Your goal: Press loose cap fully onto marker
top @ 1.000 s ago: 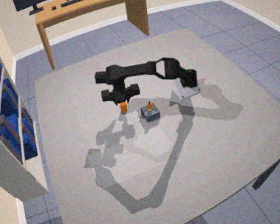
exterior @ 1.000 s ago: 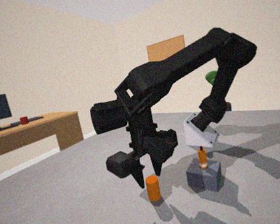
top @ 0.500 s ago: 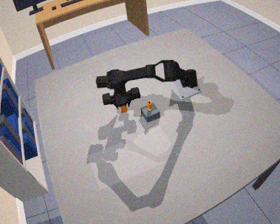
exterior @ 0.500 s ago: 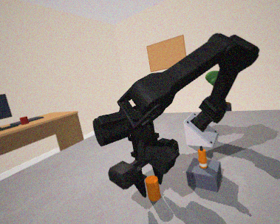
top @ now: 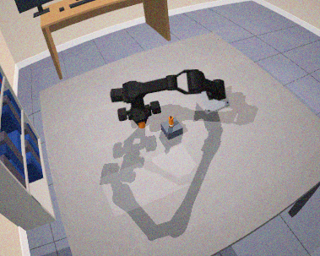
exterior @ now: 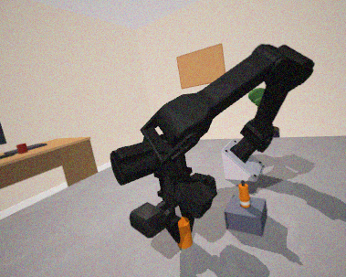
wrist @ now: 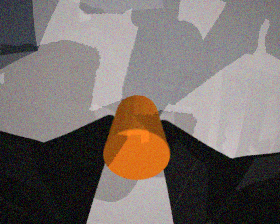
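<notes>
One tool (exterior: 183, 229) is gripping the orange cap (exterior: 184, 232), which is standing on the tabletop (exterior: 308, 237) near the holder block (exterior: 246, 215); the marker (exterior: 244, 195) is sitting upright there, uncapped.

The cap (wrist: 136, 140) looks smooth, matt orange plastic. The arm (exterior: 207, 104) is matt black, plastic-like. The block (exterior: 246, 215) is dull grey. The table (top: 242, 160) is pale and matt, the desk (top: 103, 5) at upper left smooth wood.

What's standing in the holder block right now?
The uncapped marker stands upright in the holder block; its lower end is hidden inside. The cap is in the claw, beside the block.
</notes>
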